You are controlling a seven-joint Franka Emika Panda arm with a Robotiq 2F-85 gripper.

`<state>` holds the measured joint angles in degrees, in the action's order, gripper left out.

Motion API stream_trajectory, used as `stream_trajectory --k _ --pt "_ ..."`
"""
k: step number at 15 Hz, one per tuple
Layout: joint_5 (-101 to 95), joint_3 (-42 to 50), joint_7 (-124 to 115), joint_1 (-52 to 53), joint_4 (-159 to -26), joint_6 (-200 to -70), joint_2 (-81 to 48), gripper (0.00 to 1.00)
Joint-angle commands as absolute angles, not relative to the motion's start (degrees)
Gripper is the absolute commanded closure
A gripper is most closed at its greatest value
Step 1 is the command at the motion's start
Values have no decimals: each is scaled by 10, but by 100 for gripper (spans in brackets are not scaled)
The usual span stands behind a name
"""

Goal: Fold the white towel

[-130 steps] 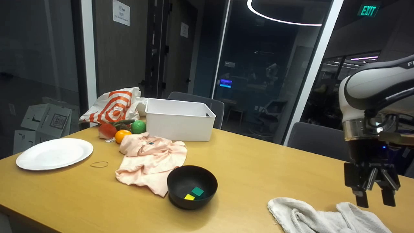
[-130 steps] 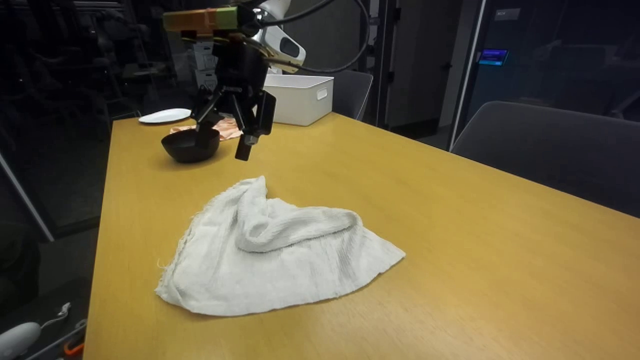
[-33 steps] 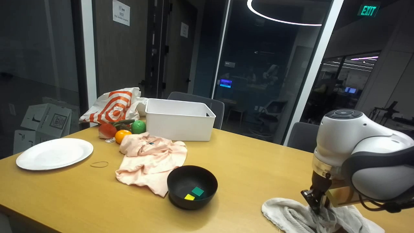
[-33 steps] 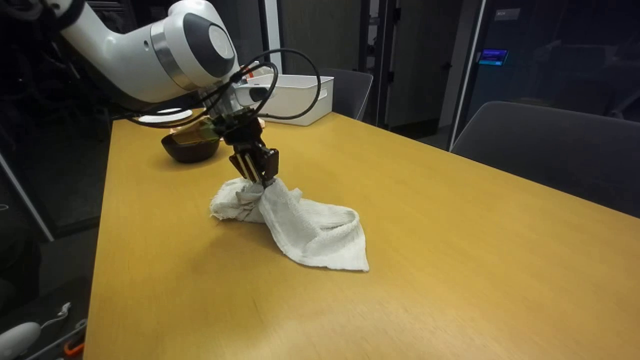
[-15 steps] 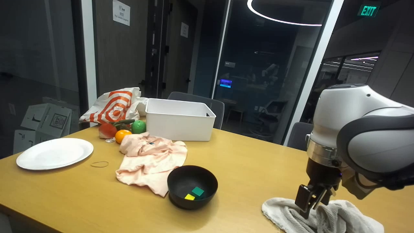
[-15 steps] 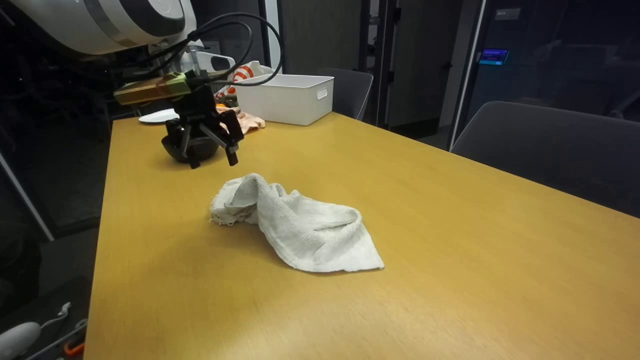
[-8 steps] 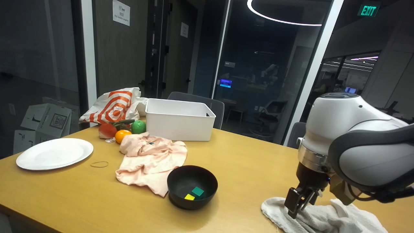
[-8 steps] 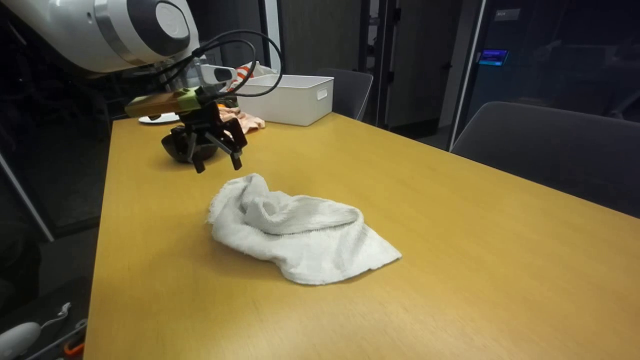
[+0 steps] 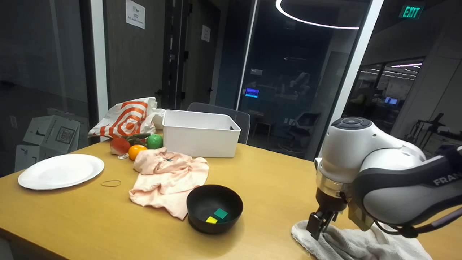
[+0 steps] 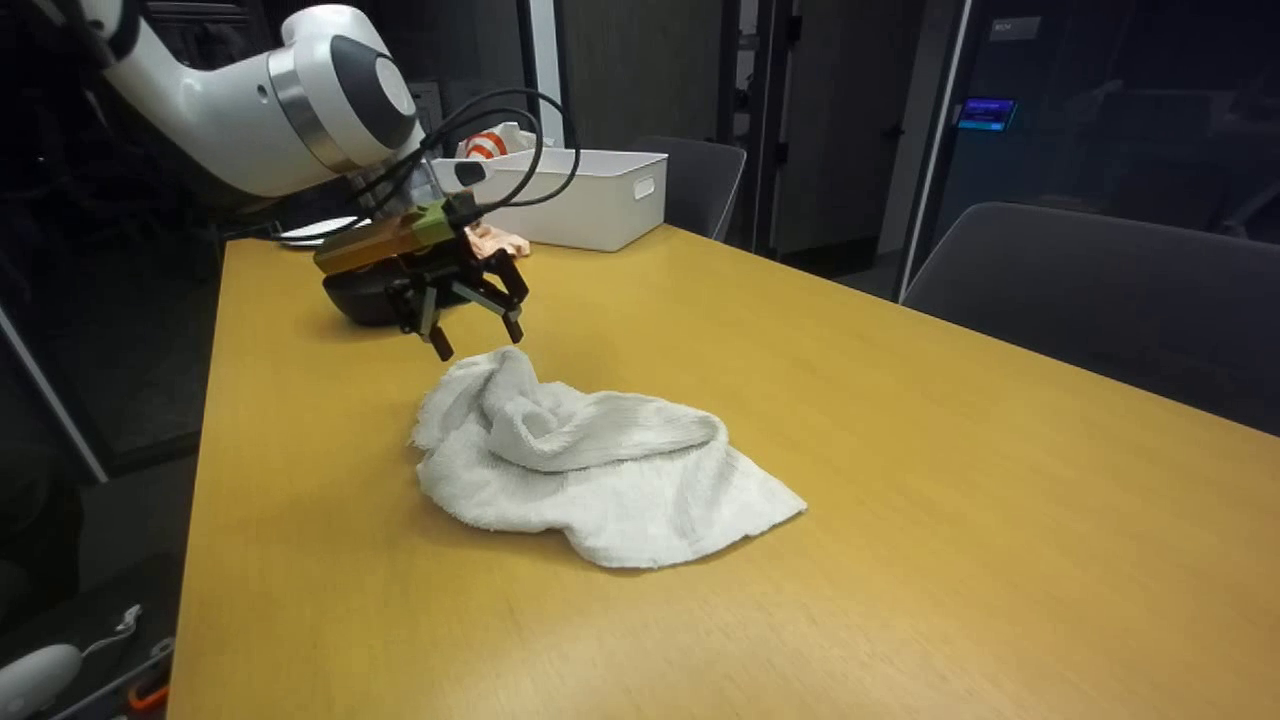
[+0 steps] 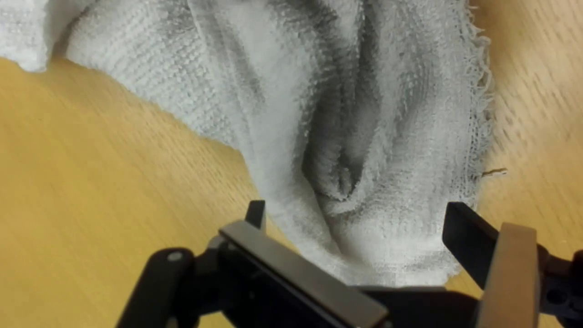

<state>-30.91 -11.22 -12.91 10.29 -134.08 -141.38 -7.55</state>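
The white towel lies crumpled on the table, with a raised fold across it and a frayed edge. It shows in both exterior views and fills much of the wrist view. My gripper is open and empty, tilted just above the towel's end nearest the black bowl. In an exterior view it overlaps that end. In the wrist view the fingers stand wide apart on either side of the towel's rounded end. Part of the towel is cut off by the frame edge in an exterior view.
A black bowl with a green and a yellow piece stands beyond the towel. A pink cloth, a white plate, a white bin, toy produce and a plastic bag lie farther off on the table.
My gripper was shut on the towel about two seconds ago, then opened and rose. The towel sagged and partly spread again. The open gripper has since lowered and shifted toward the bowl-side end.
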Motion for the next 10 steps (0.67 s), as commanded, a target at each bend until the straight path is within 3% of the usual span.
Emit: stream_trajectory --k 1,5,6,7,10 --pt "-308 -96 -125 116 -1301 -1414 -129 0" --pt "-299 -87 -117 123 -1286 -1415 -163 0" --pt "-299 -84 -117 126 -1284 -1414 -167 25" --pt "-299 -83 -115 128 -1281 -1413 -171 26" --pt "-292 -81 -118 134 -1276 -1410 -169 48"
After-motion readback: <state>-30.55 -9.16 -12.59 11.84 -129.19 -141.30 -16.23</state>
